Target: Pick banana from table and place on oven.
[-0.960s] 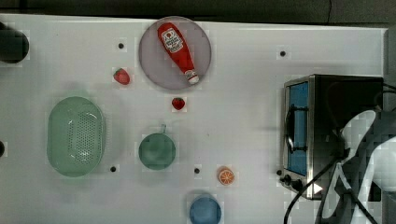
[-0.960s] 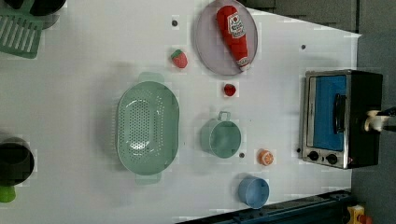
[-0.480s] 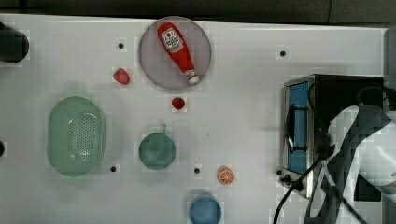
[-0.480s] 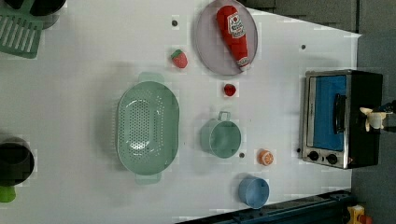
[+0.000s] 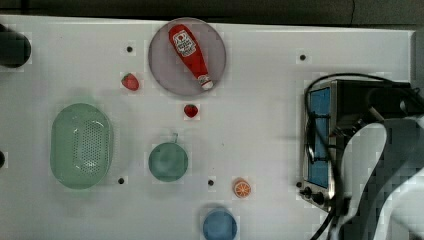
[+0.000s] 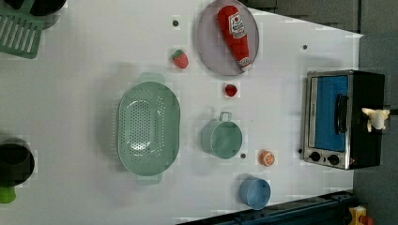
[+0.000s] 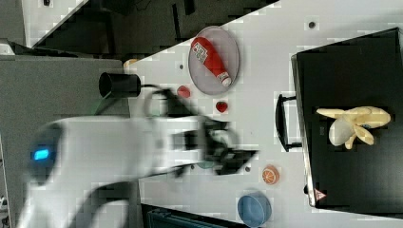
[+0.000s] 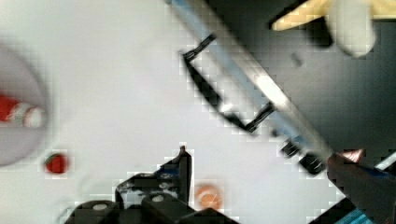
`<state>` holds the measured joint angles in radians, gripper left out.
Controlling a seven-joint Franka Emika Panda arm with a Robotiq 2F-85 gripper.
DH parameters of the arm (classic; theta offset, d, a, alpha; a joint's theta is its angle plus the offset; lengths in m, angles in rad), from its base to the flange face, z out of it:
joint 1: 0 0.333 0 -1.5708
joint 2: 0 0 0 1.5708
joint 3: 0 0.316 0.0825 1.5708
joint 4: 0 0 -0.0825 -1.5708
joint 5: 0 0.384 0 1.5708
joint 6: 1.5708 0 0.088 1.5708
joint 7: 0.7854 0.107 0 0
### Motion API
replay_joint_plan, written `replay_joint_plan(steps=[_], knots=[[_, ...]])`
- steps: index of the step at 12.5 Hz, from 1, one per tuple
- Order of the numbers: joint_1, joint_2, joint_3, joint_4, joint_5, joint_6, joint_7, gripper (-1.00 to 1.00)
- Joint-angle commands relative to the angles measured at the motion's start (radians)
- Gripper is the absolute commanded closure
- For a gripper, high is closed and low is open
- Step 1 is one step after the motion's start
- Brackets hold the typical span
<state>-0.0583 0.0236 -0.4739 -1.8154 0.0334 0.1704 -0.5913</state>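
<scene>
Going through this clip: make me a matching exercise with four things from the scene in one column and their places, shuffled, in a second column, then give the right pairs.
Things:
1. banana
2. ketchup bottle
3. orange slice
4. green colander

Places:
A. lying on the round grey plate
B. on the table, near the oven's knobs
C. on the oven's black top
D. at the top view's left, beside the teal pot

Pairs: 1-C, 2-A, 3-B, 4-D

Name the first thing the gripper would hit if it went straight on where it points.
Most likely the bare table beside the orange slice, where the gripper points down. Depth is unclear; it could clip the slice.
</scene>
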Motion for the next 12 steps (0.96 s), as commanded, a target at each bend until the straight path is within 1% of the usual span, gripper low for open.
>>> replay_joint_plan(steps=[1,4,5,6,8,9,10,11,12], knots=[[0.096,-0.114,0.115,-0.014,0.023,-0.034,0.352,-1.00],[0.100,-0.180,0.267,-0.080,0.016,-0.017,0.666,-1.00],[0.100,-0.193,0.302,-0.088,0.008,-0.016,0.759,-1.00],[0.100,-0.202,0.328,-0.093,0.006,-0.019,0.808,-1.00],[0.100,-0.213,0.356,-0.095,-0.010,-0.023,0.824,-1.00],[0.100,-0.216,0.363,-0.095,-0.049,-0.023,0.824,-1.00],[0.100,-0.219,0.370,-0.095,-0.109,-0.023,0.824,-1.00],[0.100,-0.220,0.376,-0.095,-0.134,-0.023,0.824,-1.00],[0.100,-0.220,0.378,-0.095,-0.126,-0.022,0.824,-1.00]])
